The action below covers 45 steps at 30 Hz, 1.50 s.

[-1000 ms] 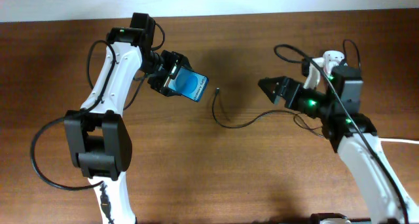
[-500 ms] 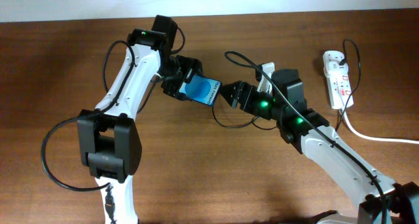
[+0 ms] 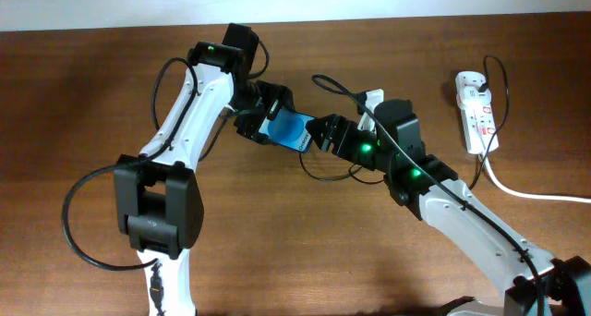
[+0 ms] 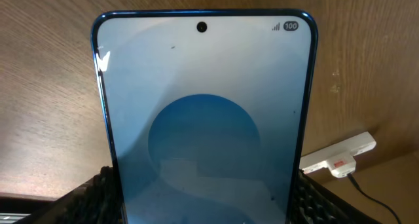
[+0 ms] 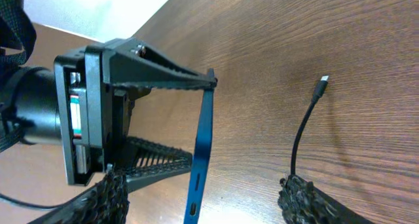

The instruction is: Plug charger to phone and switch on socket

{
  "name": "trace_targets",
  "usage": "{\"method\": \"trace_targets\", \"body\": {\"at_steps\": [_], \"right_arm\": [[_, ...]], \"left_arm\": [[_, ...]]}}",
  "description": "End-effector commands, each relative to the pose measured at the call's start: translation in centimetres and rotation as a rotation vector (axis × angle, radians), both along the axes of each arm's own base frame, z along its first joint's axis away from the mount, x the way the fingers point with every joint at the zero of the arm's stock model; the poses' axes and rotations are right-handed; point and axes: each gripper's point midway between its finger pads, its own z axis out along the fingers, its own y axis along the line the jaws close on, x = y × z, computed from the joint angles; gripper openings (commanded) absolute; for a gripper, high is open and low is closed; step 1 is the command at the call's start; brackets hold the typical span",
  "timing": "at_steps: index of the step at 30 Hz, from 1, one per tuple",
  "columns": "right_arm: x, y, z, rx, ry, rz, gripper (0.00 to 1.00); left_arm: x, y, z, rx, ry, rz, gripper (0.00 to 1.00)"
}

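Observation:
My left gripper [image 3: 273, 124] is shut on the phone [image 3: 290, 132], a blue-screened smartphone held above the table. It fills the left wrist view [image 4: 203, 119], with my left gripper's fingers [image 4: 203, 214] on both its sides. My right gripper [image 3: 323, 132] is open, right at the phone's free end. In the right wrist view the phone's blue edge [image 5: 203, 145] stands between my right gripper's spread fingers [image 5: 206, 196]. The charger [image 5: 302, 129], a thin black cable [image 3: 320, 176], lies on the table with its tip free, and curls under my right gripper. The socket [image 3: 477, 113] lies at the far right.
The socket's thick white cord [image 3: 536, 194] runs off to the right edge. The socket also shows in the left wrist view [image 4: 337, 160]. A thicker black robot cable [image 3: 337, 87] arcs over my right arm. The wooden table [image 3: 83, 94] spans the whole view.
My right arm has swung left from beside the socket to the phone's free end. My left arm has carried the phone to the right, toward it.

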Motion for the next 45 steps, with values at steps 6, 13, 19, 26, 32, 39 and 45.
{"method": "trace_targets", "body": {"at_steps": [6,13,19,26,32,39,45], "right_arm": [[0.3,1.4,-2.4,-0.063,0.030,-0.026,0.68],[0.6,1.7,-4.8,-0.105,0.061,-0.040,0.55],[0.9,2.4,-4.8,-0.093,0.041,-0.037,0.49],[1.0,2.5,-4.7,-0.087,0.037,-0.038,0.38],[1.0,2.5,-4.7,-0.087,0.037,-0.038,0.29],[1.1,2.5,-4.5,-0.084,0.030,-0.039,0.17],[1.3,2.3,-4.4,-0.066,0.041,-0.058,0.04]], "left_arm": [[-0.4,-2.3,0.1,0.107,-0.081,-0.064,0.00],[-0.1,-1.7,-0.3,0.172,-0.100,-0.050,0.00],[-0.3,-1.9,-0.2,0.158,-0.090,-0.046,0.00],[-0.2,-1.9,-0.2,0.158,-0.092,-0.045,0.00],[-0.2,-1.9,-0.2,0.158,-0.092,-0.045,0.00],[-0.2,-1.9,-0.2,0.158,-0.092,-0.045,0.00],[-0.2,-1.9,-0.2,0.160,-0.092,-0.045,0.00]]}}
